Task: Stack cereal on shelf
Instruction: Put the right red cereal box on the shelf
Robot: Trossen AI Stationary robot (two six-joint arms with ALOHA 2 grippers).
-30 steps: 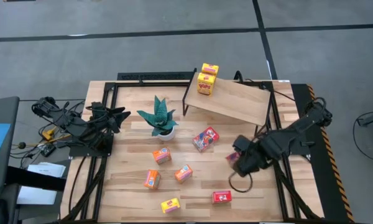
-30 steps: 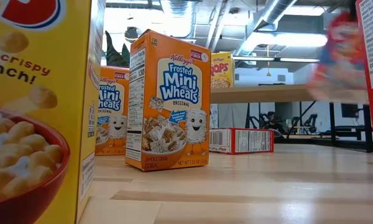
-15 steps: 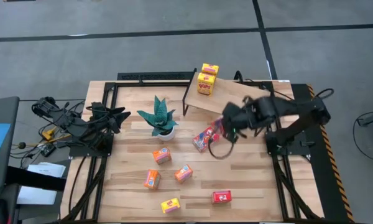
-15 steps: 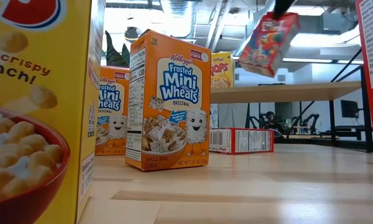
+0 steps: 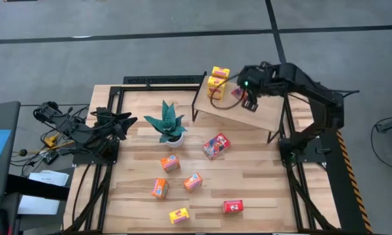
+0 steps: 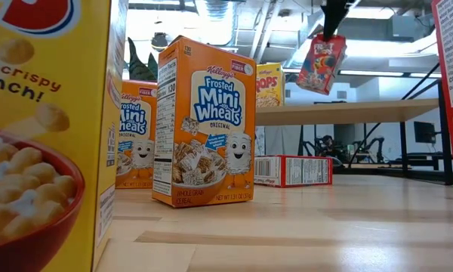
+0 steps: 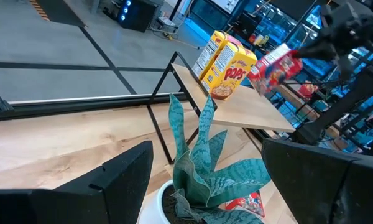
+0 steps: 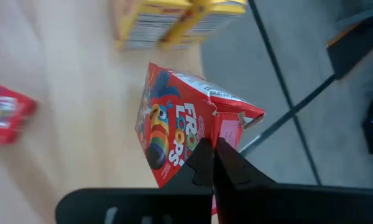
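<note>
My right gripper [image 5: 247, 95] hangs over the light-wood shelf [image 5: 261, 111], shut on a red cereal box [image 6: 321, 64]. Two yellow boxes [image 5: 217, 81] stand on the shelf's left end. On the table, a red box [image 5: 215, 145] lies flat, with three orange boxes [image 5: 170, 163], a yellow one [image 5: 179, 215] and another red one [image 5: 232, 206] nearer the near edge. My left gripper [image 7: 208, 186] is open and waits at the table's left side, facing the plant. My right gripper pinches the red box's top end [image 8: 227, 134] between its two fingers [image 8: 205, 165], which come from above and point down. The box hangs tilted below the fingers [image 6: 332, 19], lifted clear above the shelf plank [image 6: 347, 112], just right of the yellow boxes.
A teal spiky plant in a white pot [image 5: 168, 124] stands left of the shelf. The shelf's thin black legs [image 5: 197, 104] stand on the far part of the table. Cables and the left arm's base [image 5: 85, 140] are at the left edge.
My right gripper has carried the red box from low over the table's right near part up and toward the far edge, and now holds it above the shelf. The box has risen well clear of the table and swings tilted under the fingers.
</note>
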